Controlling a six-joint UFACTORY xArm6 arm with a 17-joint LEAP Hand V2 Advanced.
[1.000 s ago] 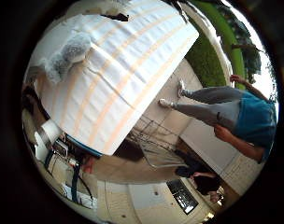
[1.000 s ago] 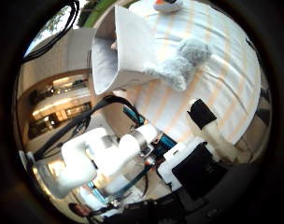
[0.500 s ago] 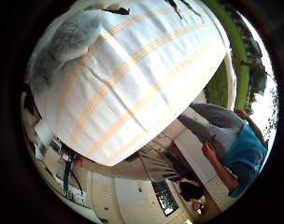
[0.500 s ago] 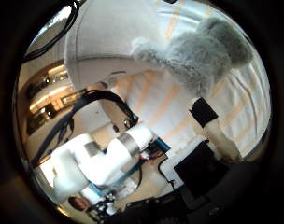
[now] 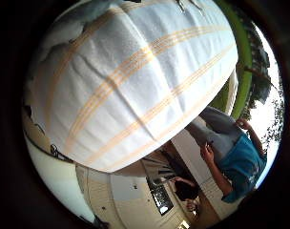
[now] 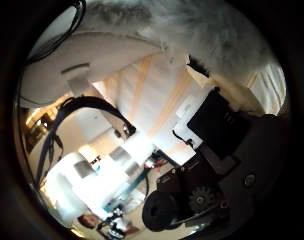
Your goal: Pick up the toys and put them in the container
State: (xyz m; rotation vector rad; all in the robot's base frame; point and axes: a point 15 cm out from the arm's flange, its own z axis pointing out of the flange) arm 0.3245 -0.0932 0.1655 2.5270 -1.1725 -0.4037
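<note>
your table wears a white cloth with orange stripes, paving and grass beyond. the grey plush toy lies on it, right against your hand; its axis and the finger state can't be told.

Grey plush toy, blurred, edge-cropped

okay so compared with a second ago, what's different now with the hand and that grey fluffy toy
The hand has closed in on the grey plush toy: the toy and the striped cloth fill far more of both palm views than before, so the palm is now close above the toy. No hold on it shows yet. The toy still lies on the cloth beside the white container.
</note>
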